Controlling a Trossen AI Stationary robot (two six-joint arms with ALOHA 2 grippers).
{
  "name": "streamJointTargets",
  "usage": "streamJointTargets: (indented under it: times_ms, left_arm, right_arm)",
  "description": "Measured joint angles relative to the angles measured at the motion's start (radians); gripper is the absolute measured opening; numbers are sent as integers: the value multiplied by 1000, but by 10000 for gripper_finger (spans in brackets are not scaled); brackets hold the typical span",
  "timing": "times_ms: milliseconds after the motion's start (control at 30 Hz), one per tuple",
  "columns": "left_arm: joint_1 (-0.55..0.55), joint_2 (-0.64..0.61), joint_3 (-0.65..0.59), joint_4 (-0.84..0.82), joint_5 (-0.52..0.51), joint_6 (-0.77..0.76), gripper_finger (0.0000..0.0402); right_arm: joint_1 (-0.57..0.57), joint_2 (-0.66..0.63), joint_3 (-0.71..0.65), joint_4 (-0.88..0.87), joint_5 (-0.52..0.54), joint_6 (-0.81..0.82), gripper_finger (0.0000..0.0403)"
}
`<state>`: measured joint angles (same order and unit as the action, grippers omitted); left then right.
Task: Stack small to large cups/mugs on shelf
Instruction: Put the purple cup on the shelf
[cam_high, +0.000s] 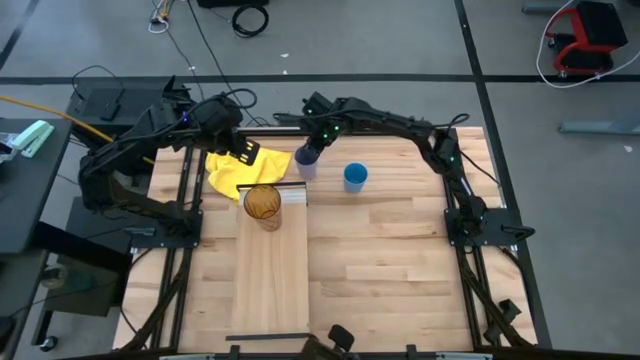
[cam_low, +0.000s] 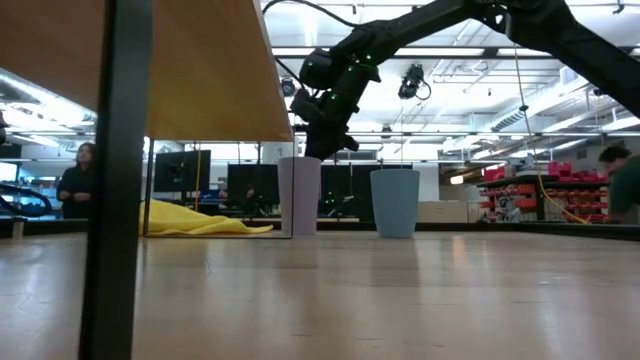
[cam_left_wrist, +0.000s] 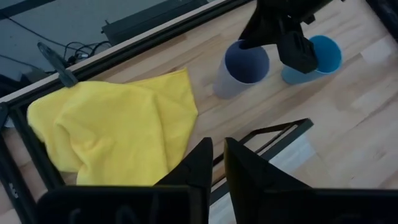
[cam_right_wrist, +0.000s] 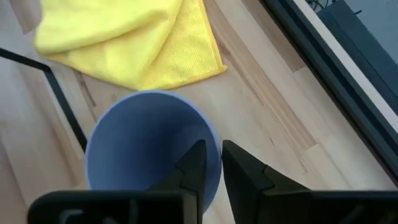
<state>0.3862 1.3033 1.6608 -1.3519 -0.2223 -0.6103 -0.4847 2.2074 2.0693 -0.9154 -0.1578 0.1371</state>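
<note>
lavender cup (cam_right_wrist: 149, 146) stood upright on desk (cam_high: 400, 250), right pincer (cam_right_wrist: 210, 163) nearly closed astride its rim; best to pinch the wall firmly and lift vertically.

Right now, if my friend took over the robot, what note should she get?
Right hand: nearly shut astride the lavender cup's rim, not yet pinching it; cup stands on the table by the yellow cloth.
Left hand: shut, empty, above the cloth.
Amber cup: on the shelf, near its far end.
Blue cup: on the table, untouched.
Left: nothing is stacked yet.
</note>
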Motion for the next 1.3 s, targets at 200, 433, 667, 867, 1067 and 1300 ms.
streamJointTargets:
  times_ms: [200, 433, 667, 867, 1067, 1300]
  left_arm:
    - [51, 4, 1, 55, 62, 67, 59]
    - [215, 104, 1, 92, 270, 260, 64]
    - [314, 220, 1, 179, 475, 369, 71]
    - [279, 331, 1, 231, 531, 351, 86]
    - [212, 408, 1, 396, 525, 191, 95]
    - [140, 464, 1, 461, 402, 122, 82]
  right_arm:
    - [-9, -40, 35, -70, -26, 2, 60]
    - [-9, -142, 78, -261, -18, -26, 59]
    - [-6, -308, 71, -482, 29, -31, 58]
    - [16, -482, -20, -536, 97, 23, 58]
    - [65, -670, -205, -526, 145, 107, 58]
    - [91, -841, -445, -494, 184, 166, 58]
